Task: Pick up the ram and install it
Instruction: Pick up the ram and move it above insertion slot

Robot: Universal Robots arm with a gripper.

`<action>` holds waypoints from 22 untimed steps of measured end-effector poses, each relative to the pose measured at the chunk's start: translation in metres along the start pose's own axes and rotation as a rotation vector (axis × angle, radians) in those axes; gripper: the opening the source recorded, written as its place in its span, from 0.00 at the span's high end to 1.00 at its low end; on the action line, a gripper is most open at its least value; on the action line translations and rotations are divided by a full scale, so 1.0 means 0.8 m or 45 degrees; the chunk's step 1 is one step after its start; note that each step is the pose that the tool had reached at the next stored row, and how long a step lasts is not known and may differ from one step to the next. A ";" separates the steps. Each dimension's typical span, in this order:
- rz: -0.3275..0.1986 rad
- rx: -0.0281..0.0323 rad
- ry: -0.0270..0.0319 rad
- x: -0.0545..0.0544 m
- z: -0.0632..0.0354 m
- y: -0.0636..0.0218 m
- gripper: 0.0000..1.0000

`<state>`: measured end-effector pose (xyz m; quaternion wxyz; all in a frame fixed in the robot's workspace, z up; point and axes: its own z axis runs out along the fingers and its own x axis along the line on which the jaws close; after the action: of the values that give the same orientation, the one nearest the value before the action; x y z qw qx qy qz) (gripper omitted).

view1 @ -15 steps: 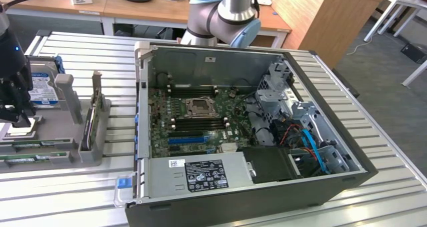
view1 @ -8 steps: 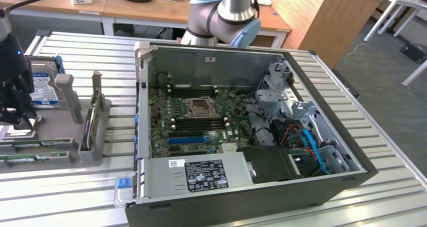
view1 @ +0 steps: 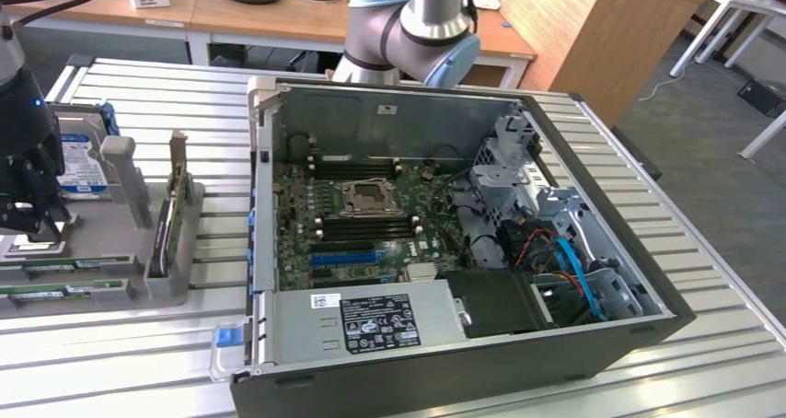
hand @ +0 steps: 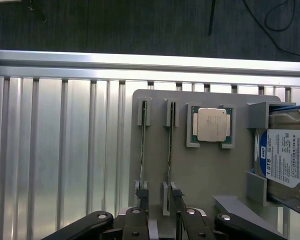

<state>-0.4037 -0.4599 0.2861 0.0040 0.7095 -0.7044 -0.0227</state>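
Note:
Two ram sticks stand on edge in a grey holder [hand: 205, 170], side by side: one ram stick [hand: 143, 145] and a second ram stick [hand: 170, 145]. In the exterior view they show as green strips [view1: 62, 271] at the far left. My gripper [hand: 157, 196] hangs open just above the sticks' near ends, one fingertip [hand: 139, 192] over the first stick and the other fingertip [hand: 176, 192] beside the second. It grips nothing. In the exterior view the black gripper [view1: 35, 229] is low over the holder. The open computer case [view1: 264, 206] shows its motherboard [view1: 368, 225] with black memory slots.
A bare processor chip [hand: 211, 125] and a blue-labelled hard drive [hand: 290, 160] sit in the same holder. An expansion card [view1: 166, 225] stands upright in it between the gripper and the case. The ribbed metal table [view1: 147, 344] carries everything. Desks stand behind.

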 end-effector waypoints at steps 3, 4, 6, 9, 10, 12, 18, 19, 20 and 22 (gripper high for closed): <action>0.000 -0.0001 -0.0001 0.000 0.000 0.000 0.69; 0.000 -0.0001 0.0000 0.000 0.000 0.000 0.69; 0.000 0.0000 -0.0001 0.000 0.000 0.000 0.69; 0.000 0.0000 0.0000 0.000 0.000 0.000 0.69; 0.000 0.0001 -0.0002 0.000 0.000 0.000 0.69; 0.000 0.0001 -0.0001 0.002 0.000 0.000 0.69; 0.000 0.0000 0.0001 0.005 0.000 0.000 0.69; 0.000 0.0001 0.0003 0.006 0.001 0.000 0.69; 0.000 0.0001 0.0003 0.006 0.002 0.000 0.69; 0.000 -0.0001 0.0005 0.006 0.006 0.000 0.69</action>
<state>-0.4037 -0.4643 0.2815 0.0042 0.7094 -0.7044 -0.0226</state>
